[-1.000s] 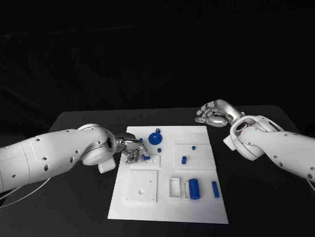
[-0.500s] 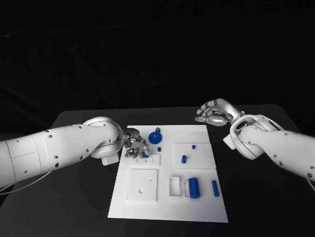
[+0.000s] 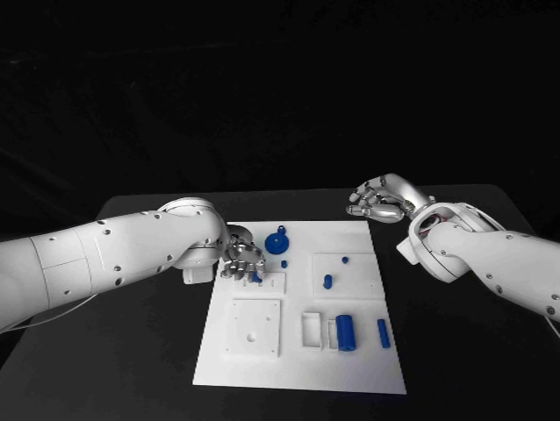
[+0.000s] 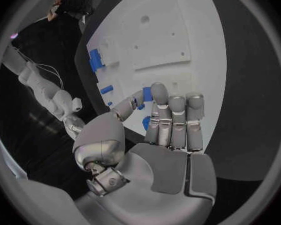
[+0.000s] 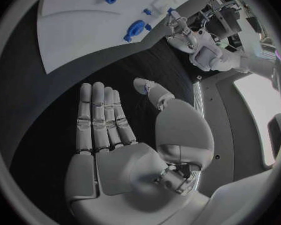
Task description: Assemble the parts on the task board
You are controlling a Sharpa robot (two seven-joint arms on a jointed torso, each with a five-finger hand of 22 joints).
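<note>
The white task board (image 3: 356, 368) lies in the middle of the table. My left hand (image 3: 242, 260) hovers low over the board's left side, its fingertips at a small blue part (image 3: 254, 277). In the left wrist view the thumb and bent fingers (image 4: 172, 120) flank that blue part (image 4: 145, 96); I cannot tell if it is gripped. My right hand (image 3: 379, 200) hangs off the board beyond its far right corner. The right wrist view shows that hand (image 5: 115, 145) flat, fingers extended, holding nothing.
On the board are a round blue part (image 3: 276, 243), two small blue pegs (image 3: 328, 282), a thick blue cylinder (image 3: 345, 332), a slim blue peg (image 3: 383, 333) and a raised white square plate (image 3: 253, 329). Bare black table (image 3: 470, 351) flanks the board.
My left arm has swung up and forward, and its hand has turned in place over the small blue part. The right hand has stayed still.
</note>
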